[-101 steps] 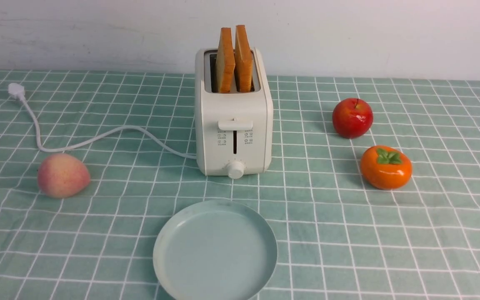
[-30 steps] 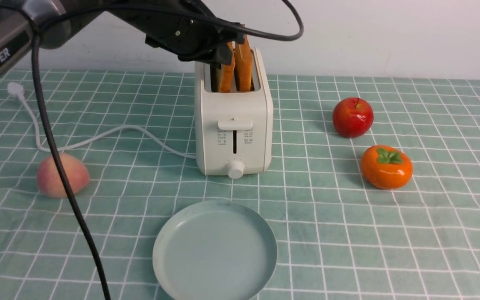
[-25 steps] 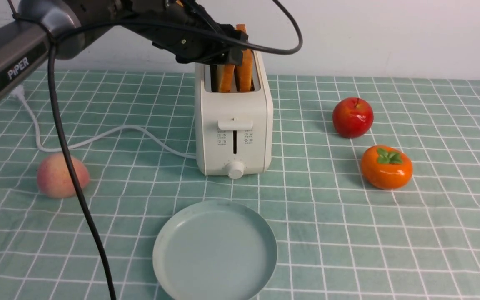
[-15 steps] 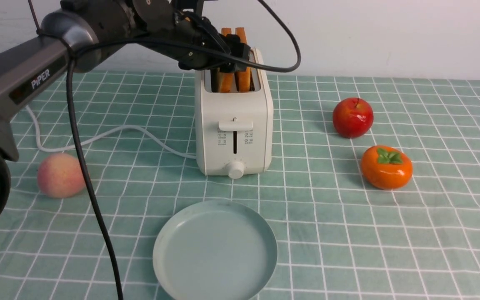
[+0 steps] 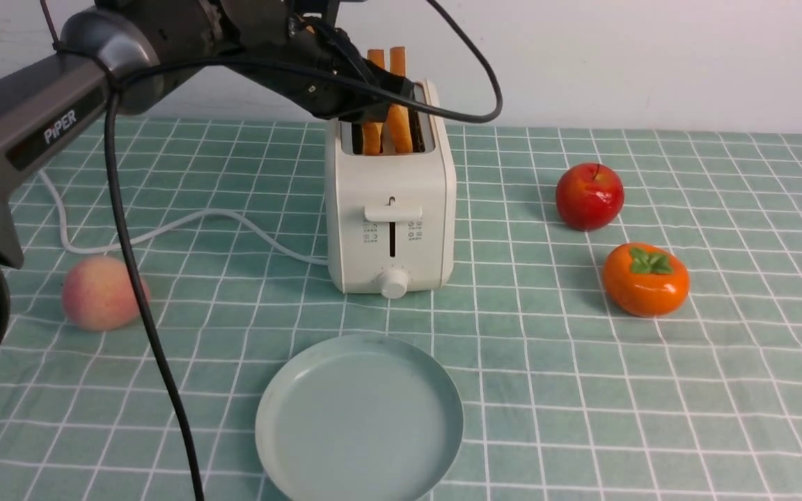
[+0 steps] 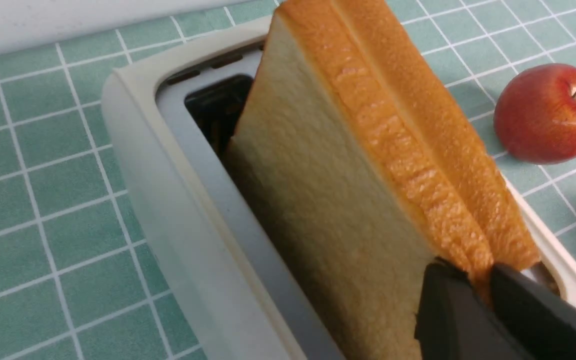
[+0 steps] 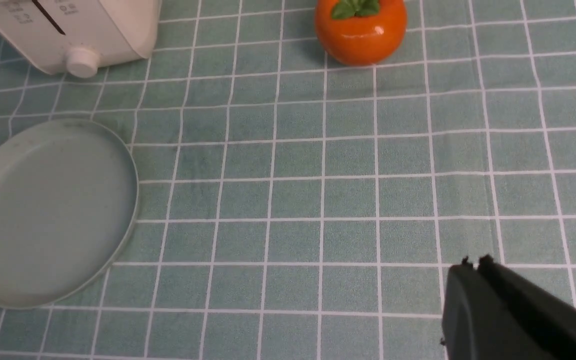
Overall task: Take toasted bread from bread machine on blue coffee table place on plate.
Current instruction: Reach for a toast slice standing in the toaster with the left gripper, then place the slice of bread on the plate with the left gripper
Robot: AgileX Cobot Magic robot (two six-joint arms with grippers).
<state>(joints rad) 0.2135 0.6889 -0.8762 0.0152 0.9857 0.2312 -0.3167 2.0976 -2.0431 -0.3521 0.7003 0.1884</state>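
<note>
The cream-white bread machine stands at the middle back of the blue coffee table. Two slices of toasted bread stand in its slots, the left slice and the right slice. My left gripper reaches in from the left and is shut on the upper corner of the left slice. In the left wrist view the gripper pinches that slice's crust, with the second slice leaning against it. The plate lies empty in front of the toaster. My right gripper is shut and empty above the cloth.
A red apple and an orange persimmon lie right of the toaster. A peach lies at the left, partly behind my arm's black cable. The toaster's white cord trails to the left.
My left arm has come in from the left and its gripper has settled and shut on the left slice. Both slices have shifted and now lean together. The fruit and plate have not moved.
</note>
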